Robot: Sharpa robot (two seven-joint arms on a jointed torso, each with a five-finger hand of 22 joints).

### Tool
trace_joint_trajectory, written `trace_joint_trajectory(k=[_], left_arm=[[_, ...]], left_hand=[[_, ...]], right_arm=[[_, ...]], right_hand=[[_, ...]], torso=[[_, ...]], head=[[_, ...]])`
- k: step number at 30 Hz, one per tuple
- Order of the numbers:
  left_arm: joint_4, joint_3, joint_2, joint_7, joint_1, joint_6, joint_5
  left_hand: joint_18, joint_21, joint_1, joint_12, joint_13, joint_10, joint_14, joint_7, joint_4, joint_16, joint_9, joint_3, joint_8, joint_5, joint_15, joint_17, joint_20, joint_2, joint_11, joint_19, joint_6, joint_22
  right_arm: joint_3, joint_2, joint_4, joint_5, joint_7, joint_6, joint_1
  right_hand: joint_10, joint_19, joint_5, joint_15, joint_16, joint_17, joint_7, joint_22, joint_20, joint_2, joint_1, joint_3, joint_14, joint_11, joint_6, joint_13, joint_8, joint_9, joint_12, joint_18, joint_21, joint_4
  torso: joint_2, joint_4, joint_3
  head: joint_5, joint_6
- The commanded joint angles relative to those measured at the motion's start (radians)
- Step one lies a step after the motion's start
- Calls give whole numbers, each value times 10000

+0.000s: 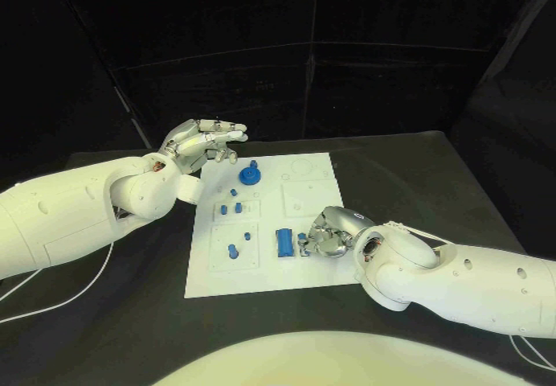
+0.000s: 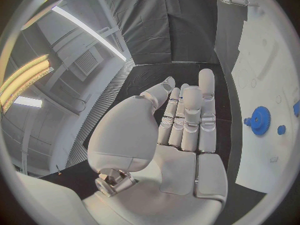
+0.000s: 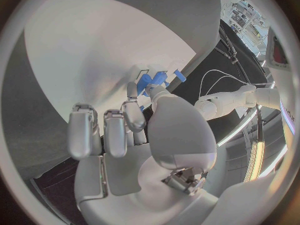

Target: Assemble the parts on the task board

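The white task board [image 1: 304, 269] lies in the middle of the table. On it a blue gear [image 1: 251, 174] stands at the far end, several small blue pegs [image 1: 232, 208] stand along its left half, and a blue block [image 1: 284, 241] lies near the middle. My left hand [image 1: 206, 141] hovers over the board's far left corner with its fingers stretched out and nothing in them; its wrist view shows the gear [image 2: 259, 120] beside the palm [image 2: 184, 135]. My right hand [image 1: 330, 233] hovers over the board right of the block, its thumb and a finger pinching a small blue part [image 3: 151, 81].
The black table [image 1: 429, 185] stretches round the board on all sides. My left forearm [image 1: 81, 213] lies over the table's left side and my right forearm [image 1: 464, 281] over the near right. A thin cable [image 1: 81, 289] trails under the left arm.
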Motion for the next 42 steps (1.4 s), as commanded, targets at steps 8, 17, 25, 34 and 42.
trace_joint_trajectory(k=[8, 17, 25, 34, 42], left_arm=[[31, 8, -25, -15, 17, 124, 24], [39, 7, -36, -27, 18, 151, 24], [39, 7, -36, 0, 17, 147, 24], [16, -4, -39, 151, 14, -33, 24], [-420, -117, 245, 437, -16, -449, 259]], left_hand=[[145, -66, 3, 21, -3, -45, -96, -48, -12, -27, 8, 6, 62, 57, -4, -6, 51, 46, -13, 36, -49, -12], [145, -66, 3, 21, -3, -45, -96, -48, -12, -27, 8, 6, 62, 57, -4, -6, 51, 46, -13, 36, -49, -12], [145, -66, 3, 21, -3, -45, -96, -48, -12, -27, 8, 6, 62, 57, -4, -6, 51, 46, -13, 36, -49, -12], [146, -72, -14, 42, -5, -56, -98, -40, -17, -18, 7, -5, 76, 54, -7, -8, 47, 18, -10, 37, -51, -16], [96, -788, -609, 160, 16, -266, -1536, -62, 427, -1106, 4, -795, 101, 33, 159, -1199, 199, -229, 43, -774, -181, -396]], right_arm=[[5, 20, -28, -37, 1, -307, 14], [5, -7, 3, -40, 22, -296, 14], [6, -224, 125, 3, 336, -663, 14], [17, -891, -293, 4325, 3501, -1347, 666], [32, -541, -2221, 7861, 7455, -630, 1569]], right_hand=[[-99, -138, -1044, 9, -73, 59, 110, -63, -19, 6, -489, -596, 578, 65, -126, -172, -130, 51, -209, -5, -114, 179], [-136, -163, -2001, 24, -87, 61, 117, -107, 8, 72, -611, -1107, 583, 80, -154, -170, -145, 111, -227, 7, -155, 171], [-171, -203, -1964, 25, -122, 8, 123, -174, 8, 145, -314, -1213, 573, 81, -194, -194, -159, 139, -267, 23, -199, 100], [-1294, -1294, -2100, 353, -1052, -1352, 594, -1947, 284, 114, 208, -1719, 237, 488, -1368, -1568, -780, -45, -1930, 393, -1348, 46], [-3167, -3000, -2762, 523, -3237, -4145, 785, -4748, 443, 516, 1511, -1808, -691, 664, -1681, -3576, -805, -1, -4196, 935, -3411, -502]], torso=[[2, -1, 2], [-2, -6, -2], [-12, -2, 8], [-117, -6, -35], [-486, 32, -130]], head=[[-13, 15], [-9, 7], [12, 43], [-58, 241], [-69, 505]])
